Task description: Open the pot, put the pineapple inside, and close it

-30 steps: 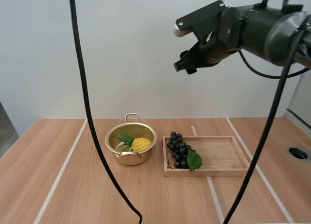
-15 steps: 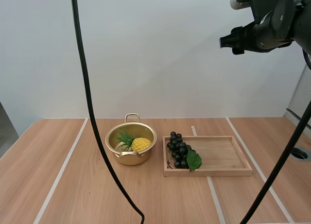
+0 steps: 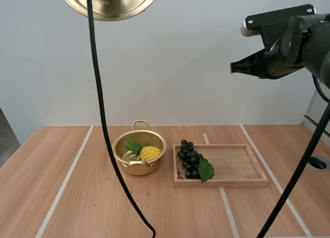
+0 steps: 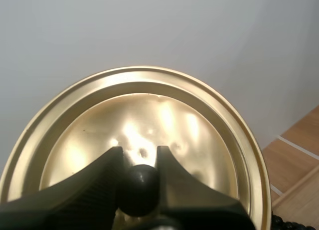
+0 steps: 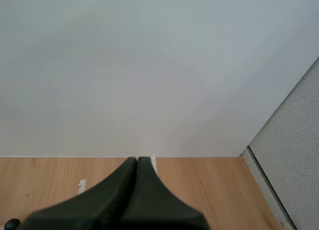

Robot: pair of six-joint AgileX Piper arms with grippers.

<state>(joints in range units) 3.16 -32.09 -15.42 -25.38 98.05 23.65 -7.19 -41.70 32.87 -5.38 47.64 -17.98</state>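
The golden pot (image 3: pixel 139 151) stands open on the table, and the yellow pineapple (image 3: pixel 149 153) with its green leaves lies inside it. Its golden lid (image 3: pixel 110 1) hangs high above the table, over the pot's left side. In the left wrist view my left gripper (image 4: pixel 138 175) is shut on the lid's black knob (image 4: pixel 138 182), with the lid (image 4: pixel 134 125) spread out beyond the fingers. My right gripper (image 3: pixel 234 68) floats high at the right, well above the tray, fingers pressed together as one wedge (image 5: pixel 136 167) with nothing in them.
A wooden tray (image 3: pixel 237 165) lies right of the pot, with a bunch of dark grapes (image 3: pixel 191 160) and a green leaf at its left end. A round hole (image 3: pixel 315 162) sits in the table at the far right.
The lid has come into the high view at the top left. My right gripper swung right, dropped a little, and its fingers went from open to shut.
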